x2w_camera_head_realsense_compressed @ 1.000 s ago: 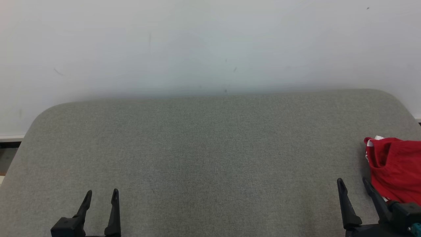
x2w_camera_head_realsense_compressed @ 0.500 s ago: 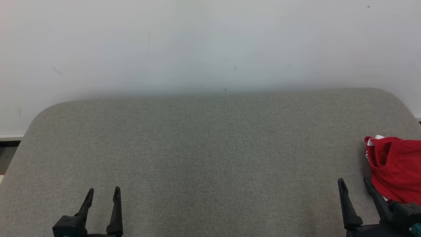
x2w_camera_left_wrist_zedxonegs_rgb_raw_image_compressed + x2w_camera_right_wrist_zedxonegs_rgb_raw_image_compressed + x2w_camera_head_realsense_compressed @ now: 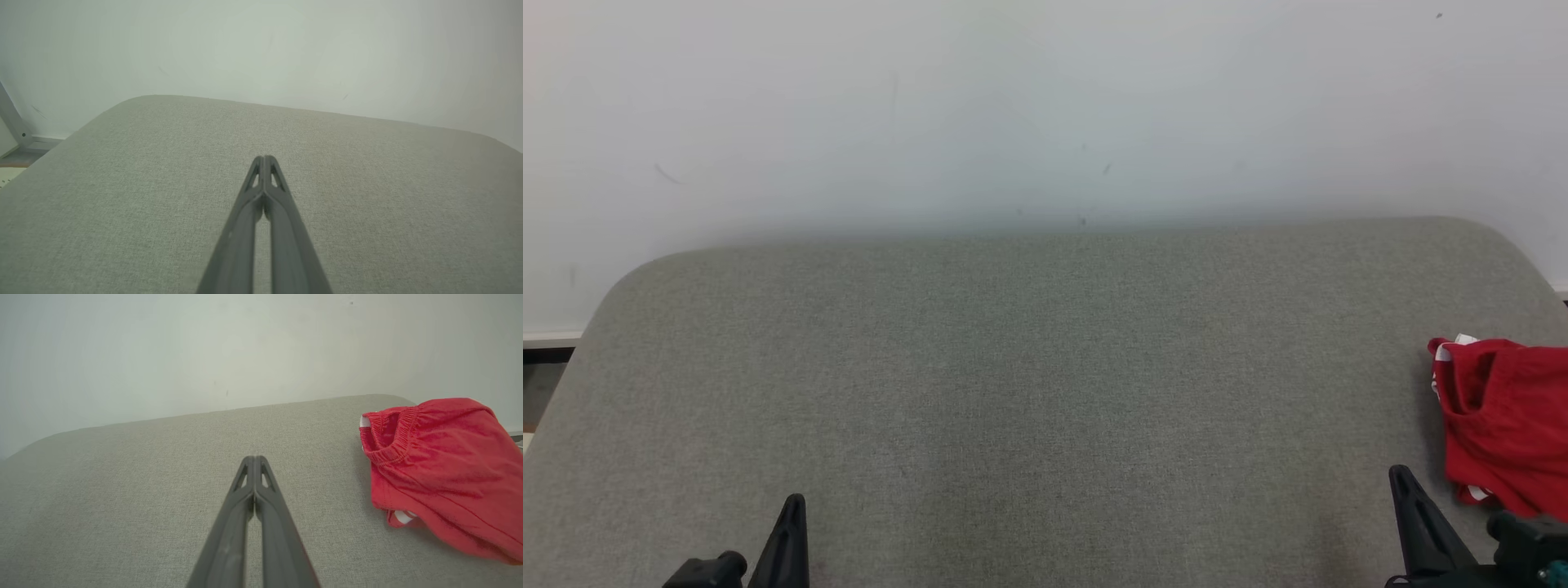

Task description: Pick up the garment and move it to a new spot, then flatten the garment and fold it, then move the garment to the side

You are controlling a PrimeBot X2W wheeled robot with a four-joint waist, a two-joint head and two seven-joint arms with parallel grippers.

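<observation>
Looking down from the head camera, found the red garment [image 3: 1503, 416] in a crumpled heap at the far right edge of the grey padded table [image 3: 1013, 367], partly cut off by that view's right border. Made out a gathered elastic waistband [image 3: 398, 437] at the heap's far left corner, turned toward the wall [image 3: 1013, 106], and slivers of white trim [image 3: 402, 516] tucked under the red cloth. Caught the left gripper [image 3: 796, 502] at the lower left of the head view, well apart from the garment, with both dark fingers pressed together into a single point and nothing held between them. Placed the right gripper [image 3: 1403, 478] at the lower right, likewise closed tip to tip and empty, near the garment's left edge but clear of it. Confirmed as much from each wrist: slim grey fingers [image 3: 241, 237] meeting at the tips over bare table cloth on the left arm, a matching closed pair on the right, with the garment lying off to the right of the tips, untouched. Could tell that neither gripper's tips rested on the table; both hung well above it.
</observation>
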